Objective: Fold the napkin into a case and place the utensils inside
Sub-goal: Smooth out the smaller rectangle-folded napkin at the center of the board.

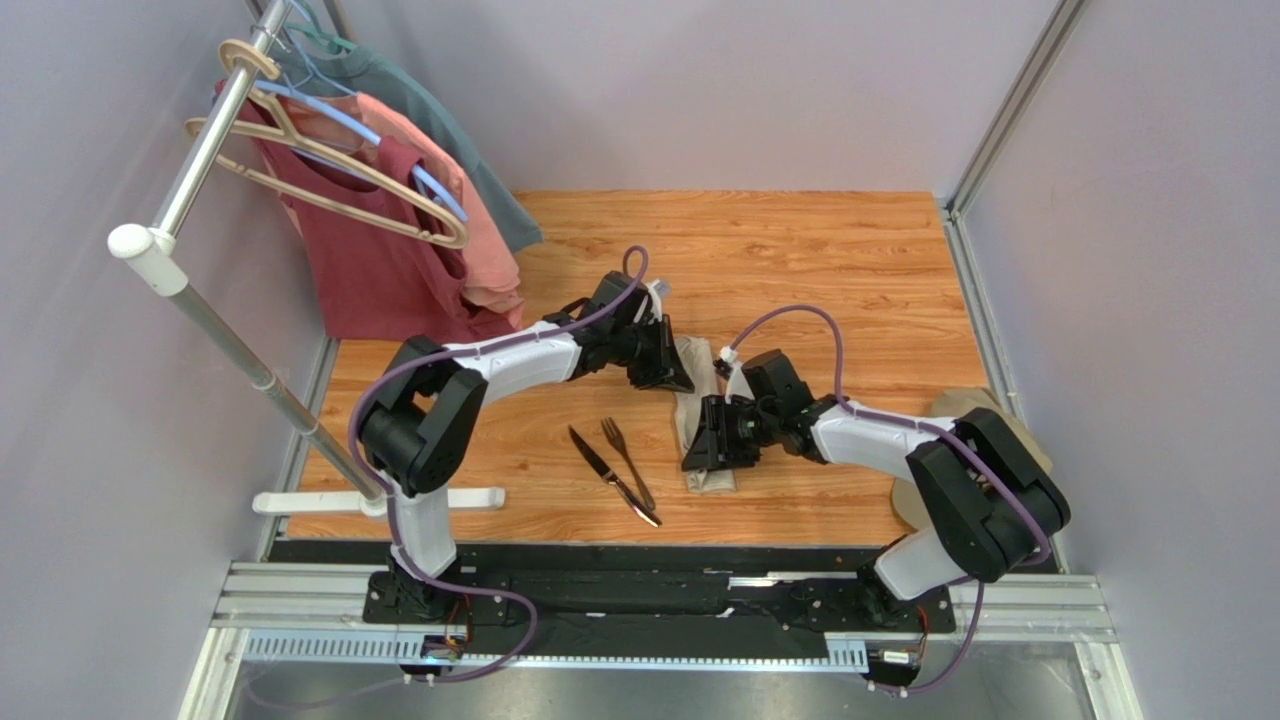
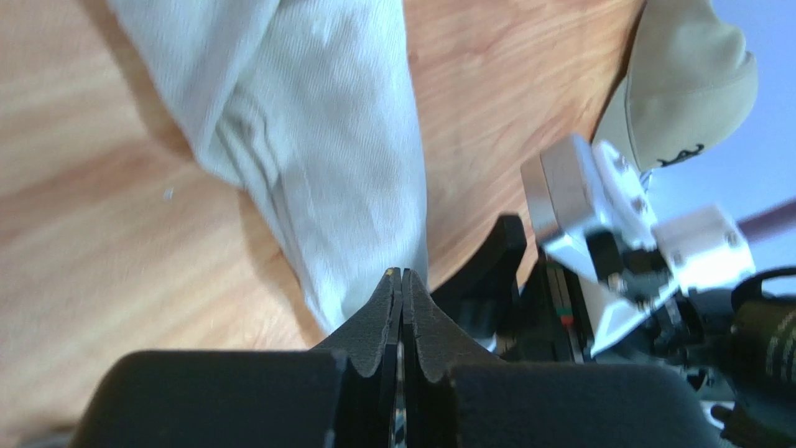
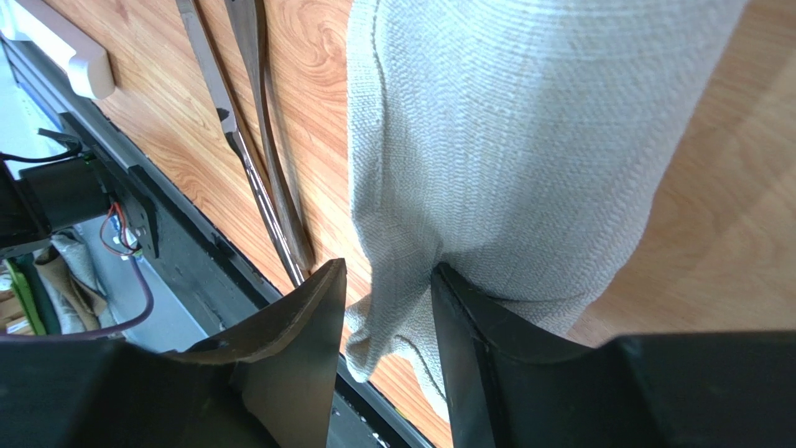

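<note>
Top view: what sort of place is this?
Probably a robot lab test cell, not a dining room: plain grey wall panels box in a wooden tabletop, a metal rail lines the near edge, and a garment rack stands at the left.

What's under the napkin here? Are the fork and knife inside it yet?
Only bare wooden table shows beneath the napkin. The fork and knife lie uncovered beside it. Inside its folds is hidden.

Coarse-woven cloth napkin [image 3: 504, 140] (glossy wood table [image 1: 842, 255])
</note>
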